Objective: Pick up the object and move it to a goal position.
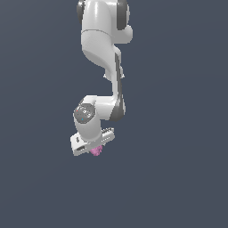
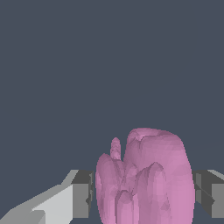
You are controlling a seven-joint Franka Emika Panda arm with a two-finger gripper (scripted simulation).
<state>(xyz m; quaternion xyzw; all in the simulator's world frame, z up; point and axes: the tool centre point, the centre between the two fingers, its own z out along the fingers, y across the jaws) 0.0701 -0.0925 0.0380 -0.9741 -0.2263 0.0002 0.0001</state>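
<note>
End effector (image 2: 142, 192) pinching the pink object (image 2: 146, 179) between both fingers (image 2: 81, 194); object's long axis runs along the fingers.

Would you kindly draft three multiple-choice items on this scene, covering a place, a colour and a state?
1. Where is the lumpy blob?
A. between the claw's fingers
B. far from the claw
C. on top of the arm

2. What colour is the blob?
A. green
B. pink
C. yellow

3. How does the claw stand?
A. wide open with nothing in it
B. out of sight
C. fingers on either side of the blob

Answers: 1 A, the wrist view shows a finger on each side of it; 2 B, pink in both views; 3 C, each finger sits at the blob's flank.
</note>
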